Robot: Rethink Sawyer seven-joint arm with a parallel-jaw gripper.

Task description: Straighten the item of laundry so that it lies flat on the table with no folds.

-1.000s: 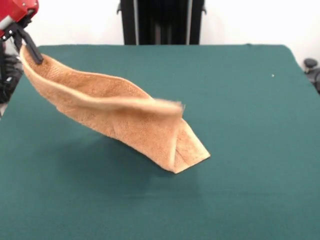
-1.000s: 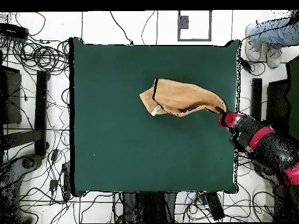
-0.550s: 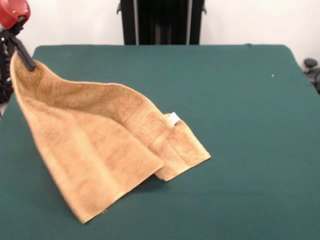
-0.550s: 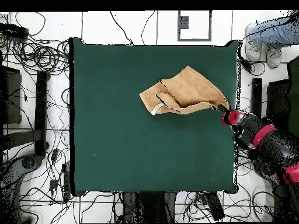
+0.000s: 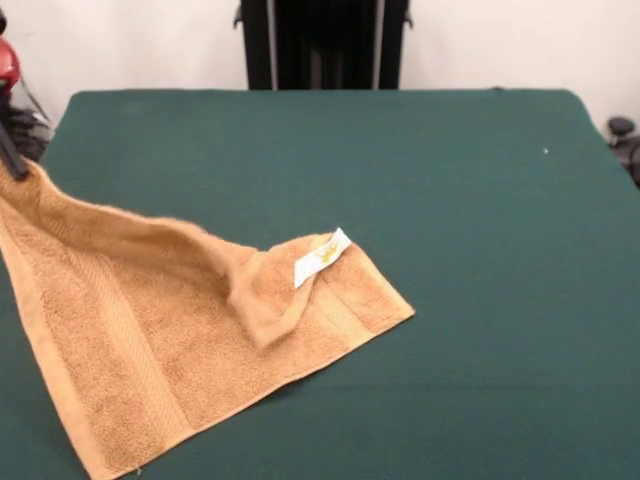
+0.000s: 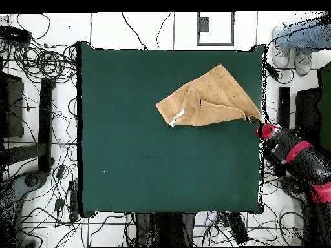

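the orange-tan towel (image 5: pixel 150 330) lies mostly spread on the green table (image 5: pixel 470 250), toward the side edge where the gripper (image 6: pixel 260 123) is. one corner is lifted off the cloth and pinched between the closed black fingers, so the towel slopes up to that corner. a soft ridge runs through its middle, and a fold near the white tag (image 5: pixel 322 258) keeps that end doubled over. in the overhead view the red and black arm (image 6: pixel 297 158) sits just off the table's edge. tangled cables (image 6: pixel 39 64) cover the floor around, and a person's legs and shoes (image 6: pixel 294 42) show at one corner, well apart from the towel.
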